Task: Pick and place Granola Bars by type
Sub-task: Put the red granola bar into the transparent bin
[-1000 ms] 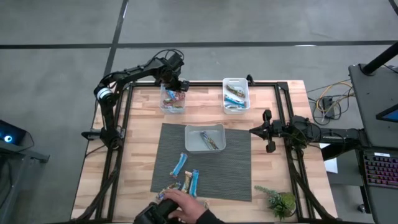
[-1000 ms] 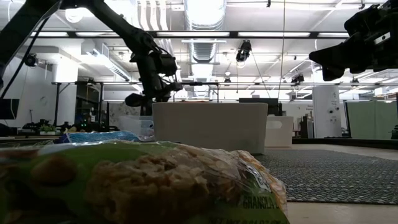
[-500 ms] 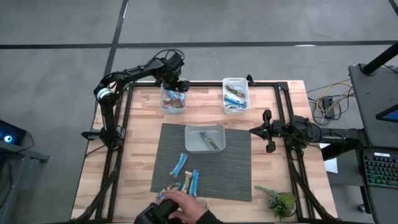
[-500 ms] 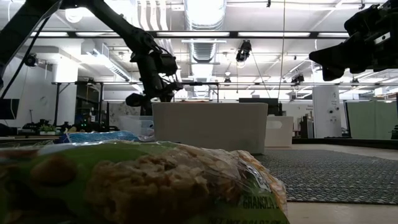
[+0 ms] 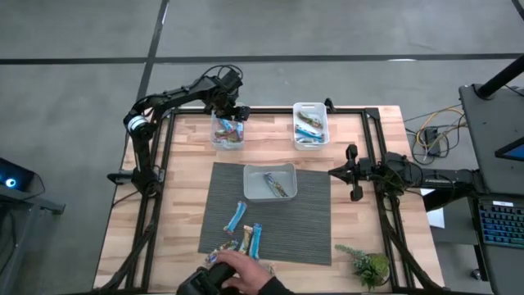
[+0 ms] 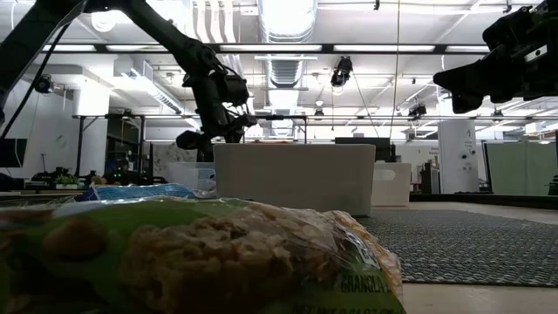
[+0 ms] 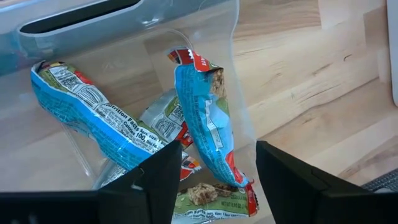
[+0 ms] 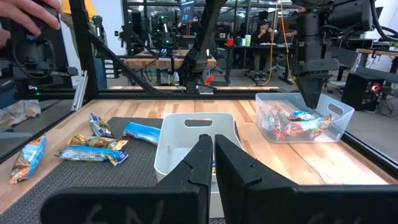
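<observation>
My left gripper (image 5: 232, 115) (image 7: 217, 177) hangs open, pointing down, over the clear far-left tub (image 5: 227, 133). In that tub lie several granola bars in blue and red wrappers (image 7: 204, 127), one right below the gap between the fingers. A white tub (image 5: 310, 124) at the far right holds blue bars. A white tub (image 5: 270, 182) sits on the grey mat. More granola bars (image 5: 237, 215) (image 5: 256, 238) lie loose on the mat's near left. My right gripper (image 5: 333, 172) (image 8: 208, 152) is shut, level, at the table's right side.
A person's hand (image 5: 239, 269) rests at the near edge beside the loose bars. A small green plant (image 5: 368, 266) stands at the near right corner. One bar (image 6: 218, 262) lies close before the low camera. Bare wood surrounds the mat (image 5: 311, 238).
My left gripper has opened over the far-left tub without shifting; the bar below it now lies among the others in the tub. The right arm has kept still.
</observation>
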